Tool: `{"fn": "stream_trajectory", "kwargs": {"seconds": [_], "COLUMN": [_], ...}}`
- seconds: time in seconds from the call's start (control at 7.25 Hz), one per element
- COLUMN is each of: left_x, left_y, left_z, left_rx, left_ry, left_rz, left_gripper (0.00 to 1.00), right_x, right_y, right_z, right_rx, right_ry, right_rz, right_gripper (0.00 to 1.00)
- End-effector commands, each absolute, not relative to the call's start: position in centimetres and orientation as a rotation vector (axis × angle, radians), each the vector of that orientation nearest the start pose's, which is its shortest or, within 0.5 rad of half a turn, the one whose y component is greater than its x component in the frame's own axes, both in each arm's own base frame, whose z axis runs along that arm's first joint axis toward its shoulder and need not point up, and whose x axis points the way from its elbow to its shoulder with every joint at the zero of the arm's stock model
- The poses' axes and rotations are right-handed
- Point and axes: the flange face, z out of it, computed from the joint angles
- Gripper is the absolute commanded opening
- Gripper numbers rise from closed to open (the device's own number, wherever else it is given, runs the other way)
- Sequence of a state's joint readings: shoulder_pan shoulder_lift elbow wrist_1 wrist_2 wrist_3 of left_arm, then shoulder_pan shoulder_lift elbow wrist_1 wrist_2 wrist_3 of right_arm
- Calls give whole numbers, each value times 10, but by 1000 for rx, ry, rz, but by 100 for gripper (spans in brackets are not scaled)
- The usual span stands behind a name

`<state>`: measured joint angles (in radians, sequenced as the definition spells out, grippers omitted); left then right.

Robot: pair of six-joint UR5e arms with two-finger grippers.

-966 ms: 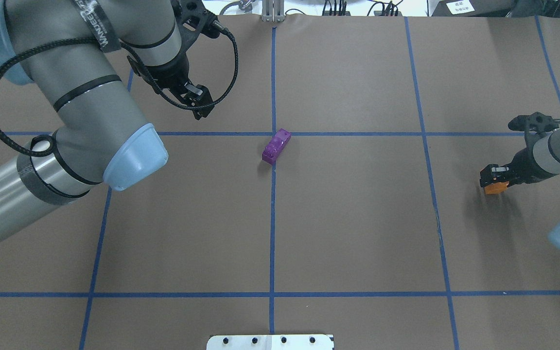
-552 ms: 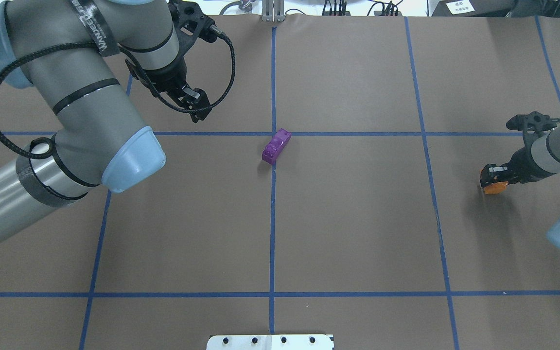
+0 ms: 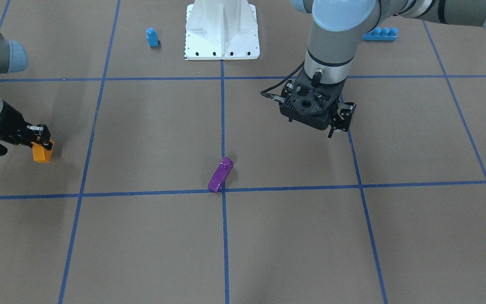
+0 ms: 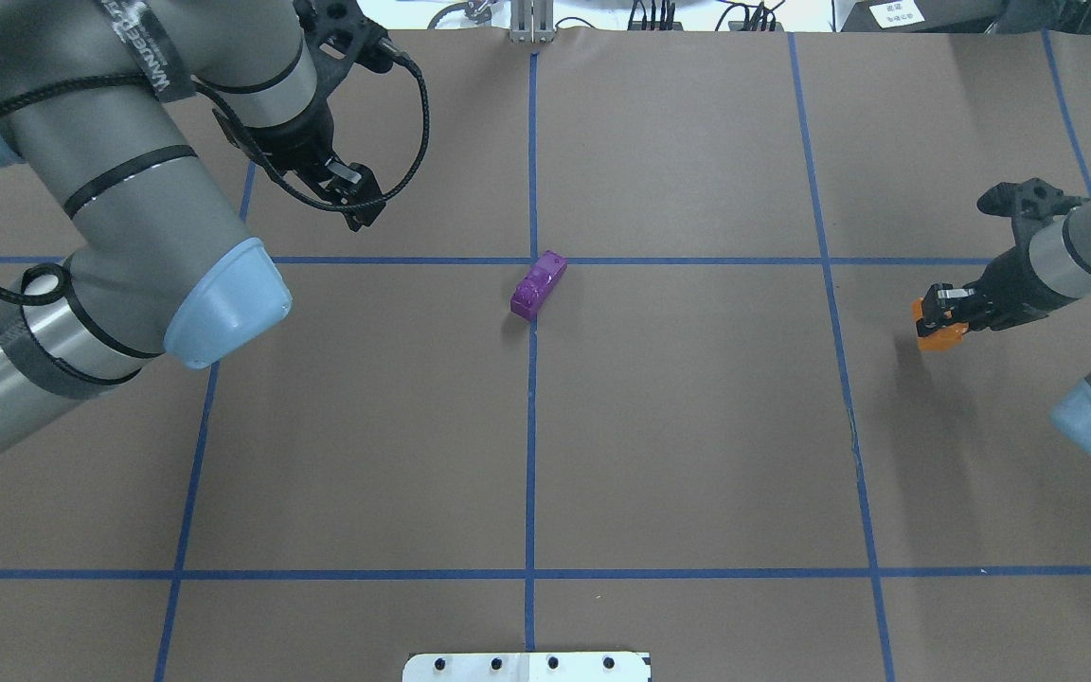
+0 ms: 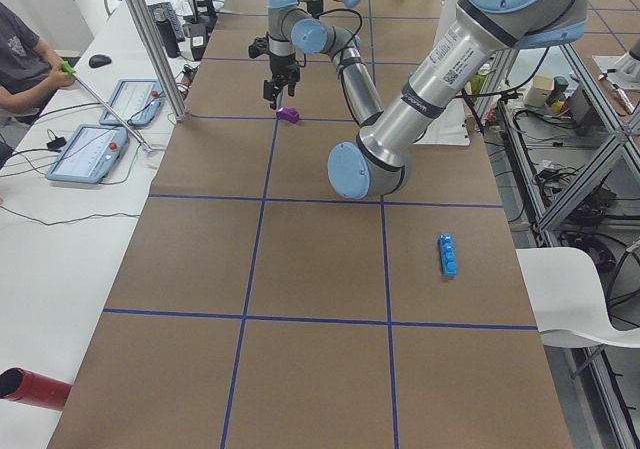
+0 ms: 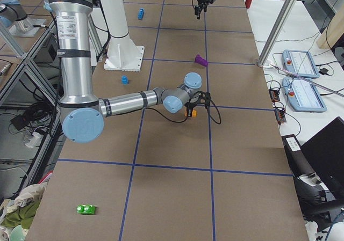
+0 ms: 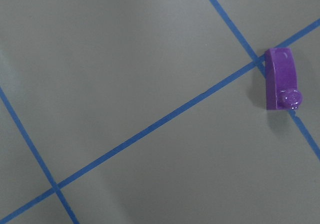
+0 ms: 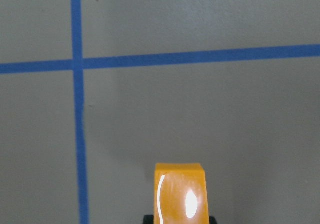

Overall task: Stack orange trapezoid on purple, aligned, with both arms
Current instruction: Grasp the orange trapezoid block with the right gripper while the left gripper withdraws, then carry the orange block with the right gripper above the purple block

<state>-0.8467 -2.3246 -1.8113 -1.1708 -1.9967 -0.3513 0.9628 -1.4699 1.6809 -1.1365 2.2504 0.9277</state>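
Observation:
The purple block [image 4: 538, 284] stands alone on the brown table at the crossing of the blue tape lines; it also shows in the front view [image 3: 220, 175] and the left wrist view [image 7: 281, 82], stud up. My left gripper [image 4: 356, 202] hangs empty to the left of and beyond it, well apart, and looks open [image 3: 339, 126]. My right gripper [image 4: 936, 320] is shut on the orange trapezoid [image 4: 939, 337] at the table's right side, just above the surface. The orange block also shows in the front view [image 3: 41, 153] and the right wrist view [image 8: 180, 191].
A small blue one-stud block [image 3: 152, 36] and a long blue brick [image 3: 379, 33] lie near the white robot base [image 3: 222, 29]. A green block [image 6: 86, 209] lies at the table's right end. Operators' tablets [image 5: 95, 154] sit on a side bench.
My left arm has drawn back to the left and farther from the purple block. My right gripper has carried the orange trapezoid a little left and up. The purple block has not moved.

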Motion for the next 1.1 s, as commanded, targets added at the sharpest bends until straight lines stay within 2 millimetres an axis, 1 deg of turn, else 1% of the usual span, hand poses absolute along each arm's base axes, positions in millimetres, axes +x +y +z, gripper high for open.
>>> {"fn": "stream_trajectory", "kwargs": {"seconds": [0.0, 0.14, 0.28, 0.41, 0.55, 0.69, 0.83, 0.97], "left_x": [305, 276, 241, 194, 156, 136, 129, 125], "left_y": [-565, -576, -586, -597, -602, -603, -602, -601], "left_z": [204, 238, 269, 300, 334, 356, 370, 383], "left_rx": [290, 275, 260, 264, 251, 235, 218, 201], "left_ry": [600, 588, 605, 575, 551, 539, 536, 535], "left_rz": [506, 543, 587, 607, 619, 627, 624, 622], "left_gripper": [100, 100, 100, 100, 100, 100, 100, 100], "right_x": [-307, -340, -368, -398, -435, -479, -515, -544], "right_y": [-551, -557, -565, -577, -581, -578, -573, -563], "right_z": [388, 341, 296, 256, 225, 195, 170, 152], "right_rx": [-63, -102, -142, -169, -203, -214, -260, -270], "right_ry": [-894, -891, -893, -894, -881, -859, -844, -828], "right_rz": [160, 188, 236, 294, 357, 419, 488, 520], "right_gripper": [0, 0, 0, 0, 0, 0, 0, 0]}}
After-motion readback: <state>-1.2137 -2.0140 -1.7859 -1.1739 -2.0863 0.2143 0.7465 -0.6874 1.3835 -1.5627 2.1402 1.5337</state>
